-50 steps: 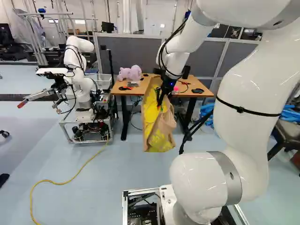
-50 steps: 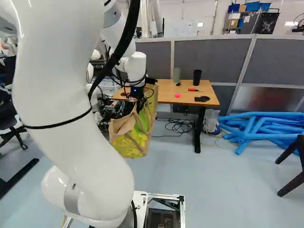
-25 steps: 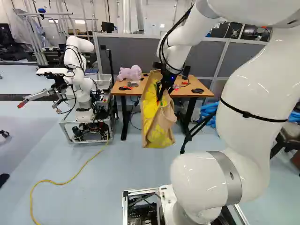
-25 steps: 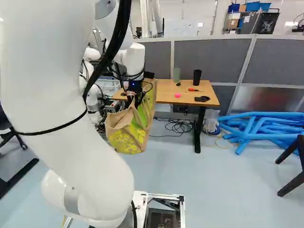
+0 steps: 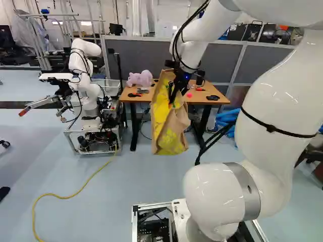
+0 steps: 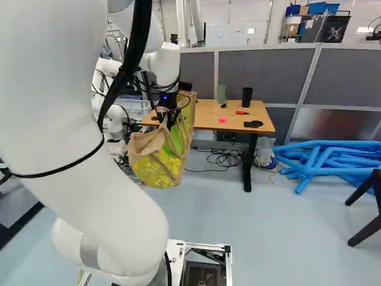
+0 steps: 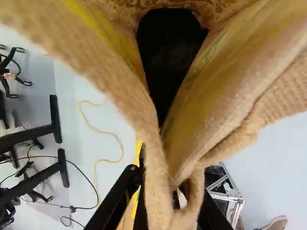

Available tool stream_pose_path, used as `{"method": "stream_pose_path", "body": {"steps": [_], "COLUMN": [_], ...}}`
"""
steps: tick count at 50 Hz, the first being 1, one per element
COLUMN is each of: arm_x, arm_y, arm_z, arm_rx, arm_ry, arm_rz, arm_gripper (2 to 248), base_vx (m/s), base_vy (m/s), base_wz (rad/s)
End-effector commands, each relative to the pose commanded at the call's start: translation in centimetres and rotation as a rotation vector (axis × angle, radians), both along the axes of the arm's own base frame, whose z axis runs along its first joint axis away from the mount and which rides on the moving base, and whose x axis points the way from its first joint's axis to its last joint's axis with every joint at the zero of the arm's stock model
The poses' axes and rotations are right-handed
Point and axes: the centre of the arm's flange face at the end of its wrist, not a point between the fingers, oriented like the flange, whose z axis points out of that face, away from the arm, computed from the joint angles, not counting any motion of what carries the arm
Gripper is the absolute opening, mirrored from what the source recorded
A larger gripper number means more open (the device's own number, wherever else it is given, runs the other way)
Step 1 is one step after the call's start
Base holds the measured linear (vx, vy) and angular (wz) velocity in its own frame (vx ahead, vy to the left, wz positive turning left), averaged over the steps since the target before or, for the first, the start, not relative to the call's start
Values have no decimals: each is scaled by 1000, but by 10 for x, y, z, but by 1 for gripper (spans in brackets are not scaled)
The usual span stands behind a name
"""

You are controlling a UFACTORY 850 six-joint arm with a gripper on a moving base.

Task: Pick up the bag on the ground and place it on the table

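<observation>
In front of the wooden-topped desk [image 6: 208, 118], a jute shopping bag [image 5: 164, 121] hangs off the floor. Black gripper [image 7: 169, 191] pinches bunched cloth at its mouth; handle or rim, can't tell. Likely light, floppy, swing-prone; coarse weave shouldn't slip. Best hold: both handles together, so the mouth stays level.

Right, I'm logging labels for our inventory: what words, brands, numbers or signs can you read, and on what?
None can be read in any view.
Bag: yellow and green print, no words legible.
Far carton: any label is too small to read.
</observation>
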Motion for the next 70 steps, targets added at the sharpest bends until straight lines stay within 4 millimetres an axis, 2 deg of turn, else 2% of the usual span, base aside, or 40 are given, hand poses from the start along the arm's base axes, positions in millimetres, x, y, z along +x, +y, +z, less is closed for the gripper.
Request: {"method": "stream_pose_path", "body": {"steps": [70], "arm_x": [-12], "arm_y": [-11], "arm_z": [100], "arm_rx": [5], "arm_ry": [-134], "arm_rz": [-5], "arm_gripper": [21], "base_vx": [0], "base_vy": [0], "base_wz": [0]}}
